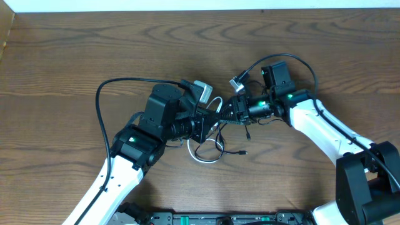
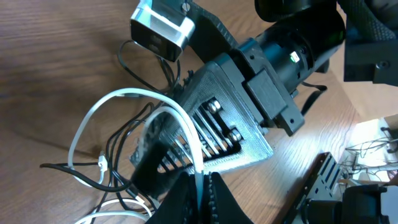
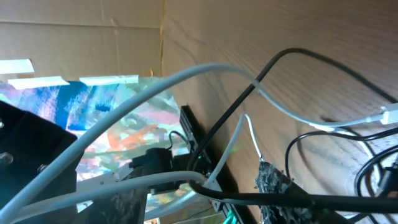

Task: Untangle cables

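Dark wood-grain table (image 1: pixel 75 50) filled the overhead view, with a pale strip along its far edge and a cardboard wall (image 3: pixel 81 25) on the left. The right wrist view also caught a crumpled, many-coloured shiny sheet (image 3: pixel 124 118) next to the cardboard.

Both arms reached to the middle of the table, so the cables lay half covered beneath them. The white cable (image 1: pixel 205 159) showed as an arc on the near side of the grippers and a smaller loop on the far side, so the bunch ran roughly near to far. Thin black cables (image 1: pixel 215 145) looped through it. One small plug (image 1: pixel 243 152) lay clear of the wad, pointing right. How the strands crossed under the grippers could not be made out.

The left gripper (image 2: pixel 199 185) had its fingers closed tight on the white cable, which rose from between them and curved left over the black strands. The right gripper (image 1: pixel 228 115) faced it, nearly touching. Cables crossed in front of its dark pads (image 3: pixel 273 186), and whether it was pinching any of them could not be told.
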`<state>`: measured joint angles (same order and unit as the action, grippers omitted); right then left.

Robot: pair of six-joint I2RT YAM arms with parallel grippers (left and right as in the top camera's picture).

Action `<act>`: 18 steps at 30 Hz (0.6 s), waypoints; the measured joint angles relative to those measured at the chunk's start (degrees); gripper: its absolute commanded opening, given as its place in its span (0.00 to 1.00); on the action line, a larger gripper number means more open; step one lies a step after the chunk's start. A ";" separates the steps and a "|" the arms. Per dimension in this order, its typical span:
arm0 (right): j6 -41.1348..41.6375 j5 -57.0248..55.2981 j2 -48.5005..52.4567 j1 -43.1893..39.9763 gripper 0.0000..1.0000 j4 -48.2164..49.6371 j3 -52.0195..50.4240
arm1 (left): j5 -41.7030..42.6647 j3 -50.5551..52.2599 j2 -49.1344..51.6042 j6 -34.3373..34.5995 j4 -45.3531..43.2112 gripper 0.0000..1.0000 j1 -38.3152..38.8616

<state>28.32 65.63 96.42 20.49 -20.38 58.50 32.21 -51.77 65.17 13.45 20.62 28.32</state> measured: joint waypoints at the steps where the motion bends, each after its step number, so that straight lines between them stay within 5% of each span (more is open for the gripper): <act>1: 0.00 0.15 -0.02 0.13 0.50 0.15 0.00 | -0.04 0.00 0.00 0.00 0.00 0.08 0.00; 5: 0.22 -0.09 -0.07 0.37 0.21 1.25 0.00 | 0.02 0.00 0.00 0.00 0.00 0.08 0.00; 9: 0.37 -4.70 -0.07 0.81 0.07 -0.20 0.02 | 0.00 0.00 0.00 0.00 0.02 0.08 0.00; 18: 0.39 -27.98 -0.98 4.17 0.01 -14.78 0.46 | -0.90 0.00 0.37 0.00 1.86 0.08 0.00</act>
<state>28.71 37.65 95.44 24.67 -35.16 58.96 31.31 -51.77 65.54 13.45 22.48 28.32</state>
